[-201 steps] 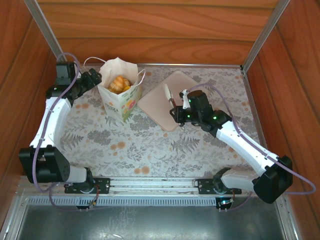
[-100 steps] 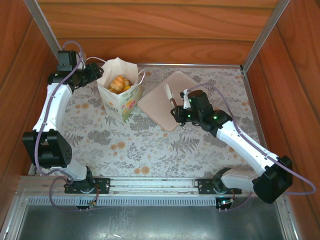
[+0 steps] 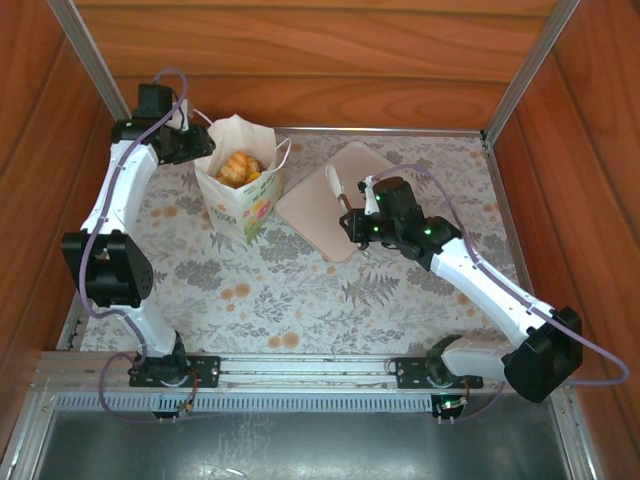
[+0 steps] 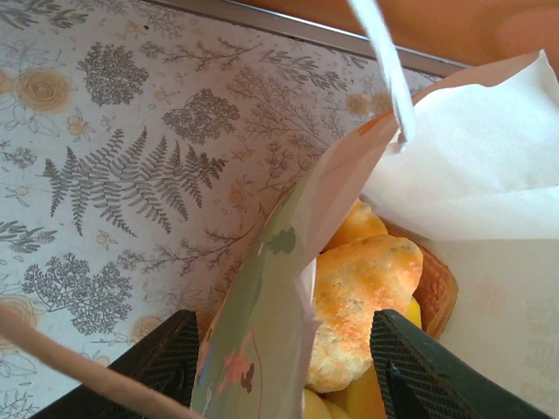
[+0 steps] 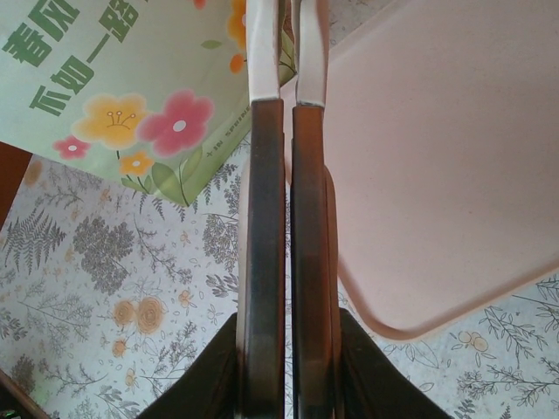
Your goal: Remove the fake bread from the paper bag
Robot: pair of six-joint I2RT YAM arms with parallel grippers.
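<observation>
1. Nearest the arm bases, the right claw (image 3: 355, 218) is clenched on slim tongs (image 3: 334, 185). Their white tips hang over the pink tray (image 3: 310, 215), seemingly ready for picking.
2. Mid-desk (image 3: 300, 290), the paper bag (image 3: 245, 205) stands upright with its mouth open and the fake bread (image 3: 238, 167) heaped inside.
3. Farthest back, the left claw (image 3: 195, 148) straddles the bag's left wall with its jaws released. One finger is inside beside the bread, probably to steady the bag.
</observation>
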